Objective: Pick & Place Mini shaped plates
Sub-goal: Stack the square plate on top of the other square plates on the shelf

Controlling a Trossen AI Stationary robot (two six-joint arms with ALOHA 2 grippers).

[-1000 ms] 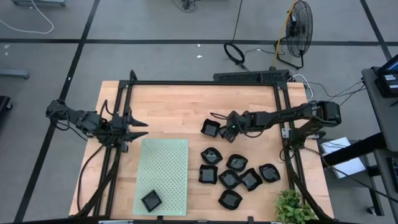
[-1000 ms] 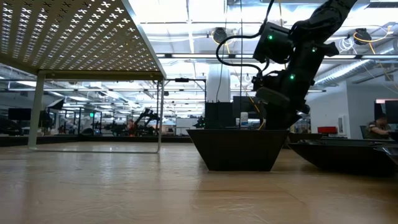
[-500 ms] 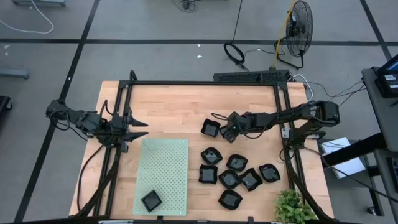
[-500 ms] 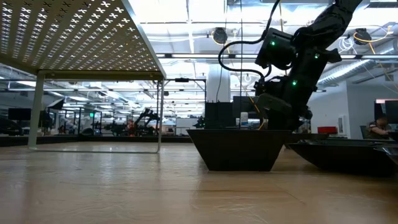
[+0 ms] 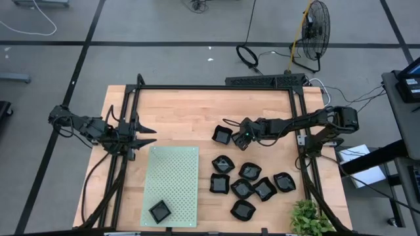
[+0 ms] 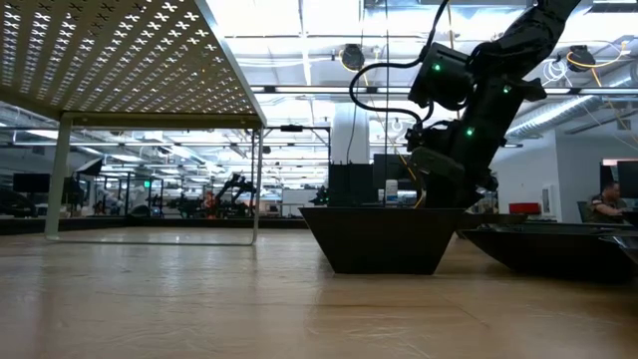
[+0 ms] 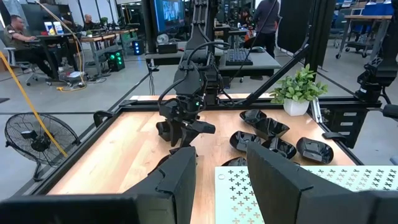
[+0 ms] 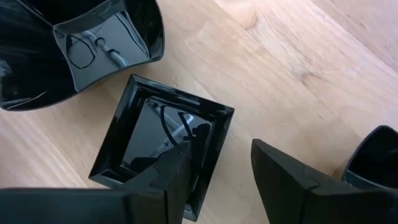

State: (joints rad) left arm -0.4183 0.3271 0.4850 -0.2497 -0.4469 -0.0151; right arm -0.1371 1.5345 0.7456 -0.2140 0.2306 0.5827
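A: Wooden table [image 5: 184, 111] holds a cluster of small black plates [image 5: 252, 183] on its right half; one plate [image 5: 159, 210] already sits on the green mat [image 5: 174, 177].

B: I have the right gripper [image 5: 243, 136] hovering over a square plate [image 8: 163, 143], jaws apart, one finger over its rim, nothing gripped. Left gripper [image 5: 146, 136] waits open at the mat's far corner.

A: Step?

B: Reaching to pick. Next, I judge: lower, pinch the rim.
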